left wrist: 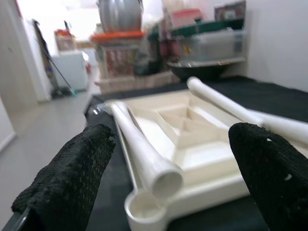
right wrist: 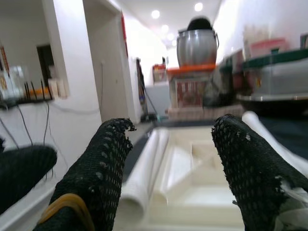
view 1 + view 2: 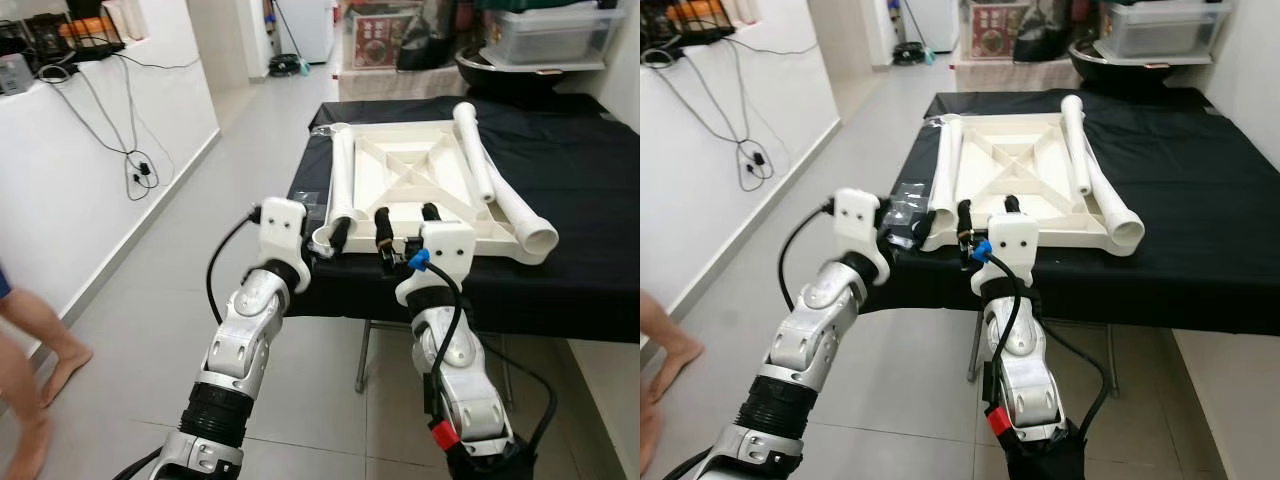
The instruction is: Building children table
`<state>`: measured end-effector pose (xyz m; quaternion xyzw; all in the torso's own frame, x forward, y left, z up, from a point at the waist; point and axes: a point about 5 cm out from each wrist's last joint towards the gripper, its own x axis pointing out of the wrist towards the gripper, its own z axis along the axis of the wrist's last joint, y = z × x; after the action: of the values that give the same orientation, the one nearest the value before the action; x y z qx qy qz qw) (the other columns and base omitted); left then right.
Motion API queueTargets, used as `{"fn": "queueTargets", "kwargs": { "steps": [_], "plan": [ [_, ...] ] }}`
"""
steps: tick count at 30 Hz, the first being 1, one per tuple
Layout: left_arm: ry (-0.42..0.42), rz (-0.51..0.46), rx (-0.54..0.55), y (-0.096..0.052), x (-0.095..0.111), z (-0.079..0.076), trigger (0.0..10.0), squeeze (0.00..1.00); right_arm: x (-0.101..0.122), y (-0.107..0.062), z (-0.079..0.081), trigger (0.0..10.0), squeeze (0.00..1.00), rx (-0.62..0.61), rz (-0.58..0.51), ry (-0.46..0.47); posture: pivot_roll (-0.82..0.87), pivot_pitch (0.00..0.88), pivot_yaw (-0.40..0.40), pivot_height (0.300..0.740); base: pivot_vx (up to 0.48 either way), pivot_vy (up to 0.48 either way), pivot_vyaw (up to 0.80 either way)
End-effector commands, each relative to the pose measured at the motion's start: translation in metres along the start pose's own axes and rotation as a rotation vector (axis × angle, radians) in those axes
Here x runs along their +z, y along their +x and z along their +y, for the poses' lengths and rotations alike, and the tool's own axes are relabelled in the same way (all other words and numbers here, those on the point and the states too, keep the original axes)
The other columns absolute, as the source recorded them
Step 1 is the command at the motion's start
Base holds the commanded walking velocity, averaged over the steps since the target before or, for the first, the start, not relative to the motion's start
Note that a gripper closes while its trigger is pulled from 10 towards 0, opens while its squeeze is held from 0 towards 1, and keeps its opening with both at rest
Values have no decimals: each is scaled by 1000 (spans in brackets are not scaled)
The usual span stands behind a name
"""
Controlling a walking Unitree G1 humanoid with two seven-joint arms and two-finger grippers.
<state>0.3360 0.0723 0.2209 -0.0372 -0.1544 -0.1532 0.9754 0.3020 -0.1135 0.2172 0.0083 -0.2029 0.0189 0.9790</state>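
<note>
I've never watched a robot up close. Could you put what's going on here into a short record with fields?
Work surface: table under a black cloth
Main piece: cream tabletop, lying underside up
Loose parts: three cream legs resting on it, one at left, two at right
Left end effector: open, at the near left corner
Right end effector: open, at the near edge
Bystander: bare legs at far left

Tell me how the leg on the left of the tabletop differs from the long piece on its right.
The left leg is one short tube lying along the edge of the tabletop. The right piece looks like two tubes, runs slantwise and overhangs the near corner, ending in a wide open mouth. Both are cream plastic and lie loose, not yet fitted.
</note>
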Motion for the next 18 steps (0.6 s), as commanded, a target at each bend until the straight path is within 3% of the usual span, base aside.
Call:
{"fn": "queueTargets", "kwargs": {
  "steps": [1,3,7,18],
  "plan": [
    [33,-26,27,0,5,7,10000,0,8,3,0,10000,0,-8,-23,9,34,0,59,740,240,0,0],
    [48,-77,47,7,19,9,10000,0,23,20,-8,10000,0,-43,-78,8,43,0,50,740,330,0,0],
    [50,-106,41,12,28,10,10000,0,28,26,-10,10000,0,-52,-99,15,41,0,55,740,363,0,0],
    [66,-119,41,22,34,7,10000,0,27,24,-11,10000,0,-78,-90,13,35,0,80,740,368,0,0]
  ]
}}
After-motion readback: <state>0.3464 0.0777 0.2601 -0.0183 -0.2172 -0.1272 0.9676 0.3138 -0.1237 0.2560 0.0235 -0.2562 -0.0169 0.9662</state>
